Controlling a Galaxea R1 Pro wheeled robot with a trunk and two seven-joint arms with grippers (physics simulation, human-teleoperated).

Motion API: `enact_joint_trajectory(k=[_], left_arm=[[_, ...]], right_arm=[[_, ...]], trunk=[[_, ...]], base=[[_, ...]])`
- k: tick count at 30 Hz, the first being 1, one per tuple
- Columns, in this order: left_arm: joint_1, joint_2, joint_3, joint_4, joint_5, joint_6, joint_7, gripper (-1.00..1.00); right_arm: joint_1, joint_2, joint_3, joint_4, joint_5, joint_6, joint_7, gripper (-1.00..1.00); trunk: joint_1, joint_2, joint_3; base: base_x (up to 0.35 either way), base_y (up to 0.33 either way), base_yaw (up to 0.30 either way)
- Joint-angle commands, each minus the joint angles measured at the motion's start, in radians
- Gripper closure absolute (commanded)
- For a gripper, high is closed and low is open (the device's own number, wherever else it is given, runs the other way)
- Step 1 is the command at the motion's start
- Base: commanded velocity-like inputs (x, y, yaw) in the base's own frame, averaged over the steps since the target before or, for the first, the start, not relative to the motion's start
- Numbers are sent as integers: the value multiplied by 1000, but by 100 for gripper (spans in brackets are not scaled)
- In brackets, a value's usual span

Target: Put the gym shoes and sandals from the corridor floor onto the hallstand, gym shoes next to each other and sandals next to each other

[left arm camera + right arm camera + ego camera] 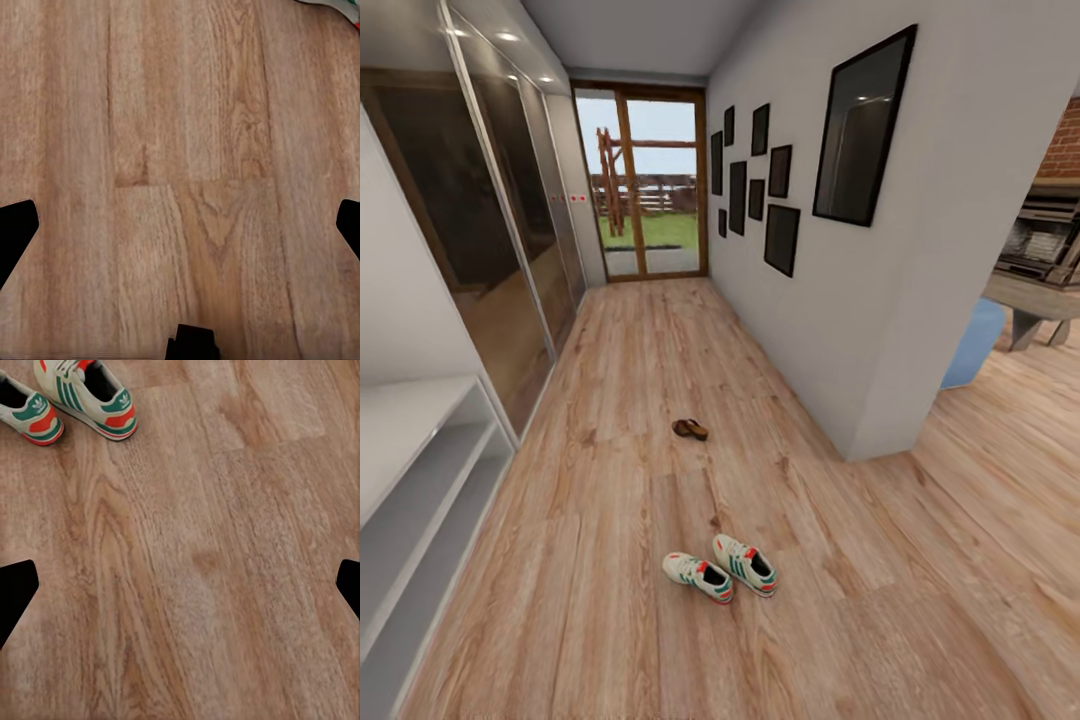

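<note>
Two white gym shoes with teal stripes and red-orange patches lie side by side on the wood floor, one (698,576) left of the other (745,564). They also appear in the right wrist view, the nearer shoe (91,396) beside its mate (30,414). The dark-brown sandals (690,429) sit together farther down the corridor. The white hallstand (415,480) stands along the left wall, its shelves bare. My left gripper (180,225) and right gripper (180,585) both hang open over bare floor, with only the dark fingertips (15,229) (15,589) at the frame edges.
Glass-fronted wardrobe doors (510,230) line the left wall beyond the hallstand. A white wall corner (875,400) juts out on the right, with a blue seat (972,345) behind it. A glazed door (645,190) closes the corridor's far end.
</note>
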Motion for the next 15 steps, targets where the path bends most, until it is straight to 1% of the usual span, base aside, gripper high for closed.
enact_joint_trajectory(k=[1, 6, 15], left_arm=[[-1, 0, -2, 1, 8, -3, 0, -100], [-1, 0, -2, 1, 8, -3, 0, -100], [-1, 0, -1, 1, 9, -3, 0, -100]], right_arm=[[0, 0, 0, 0, 1, -3, -4, -100], [0, 2, 3, 0, 5, -3, -17, -100], [0, 2, 5, 0, 6, -5, -19, -100]], trunk=[[0, 0, -2], [0, 0, -6], [0, 0, -9]], base=[[0, 0, 236], [0, 0, 246], [0, 0, 268]])
